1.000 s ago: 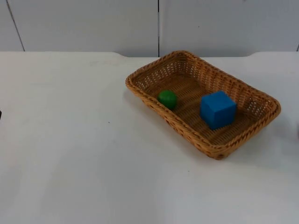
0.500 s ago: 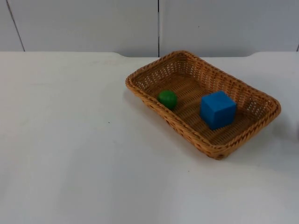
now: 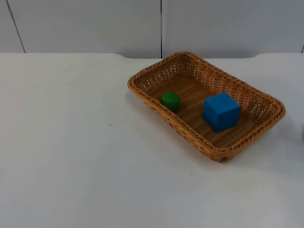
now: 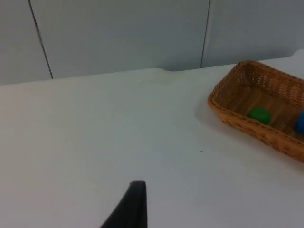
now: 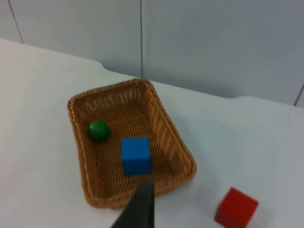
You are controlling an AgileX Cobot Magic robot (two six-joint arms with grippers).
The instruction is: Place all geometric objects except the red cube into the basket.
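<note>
The wicker basket [image 3: 207, 105] sat on the white table [image 3: 71, 156], right of centre in the top view and turned at an angle, its far corner near the grey partition wall [image 3: 95, 23] and its right-hand corner close to the table's right side. Inside it the green ball [image 3: 170, 101] lay against the near-left wall, and the blue cube [image 3: 221, 111] stood on the basket floor beside it, the two apart with bare weave between them. The red cube [image 5: 236, 207] rested on the table outside the basket, well clear of the rim and off its near-right corner as the right wrist view showed it. The whole left half of the table lay open in the top view, wide bare white from the basket's left rim out to the table's edge, and the front strip was open too. The left gripper [image 4: 133, 209] hung over that bare stretch, well away from the basket, with one dark fingertip in sight, so I could not tell whether its fingers were apart or together. The right gripper [image 5: 140, 209] hovered high above the basket's near end, looking down on both pieces inside; again a single fingertip was all there was, and its state could not be told.
</note>
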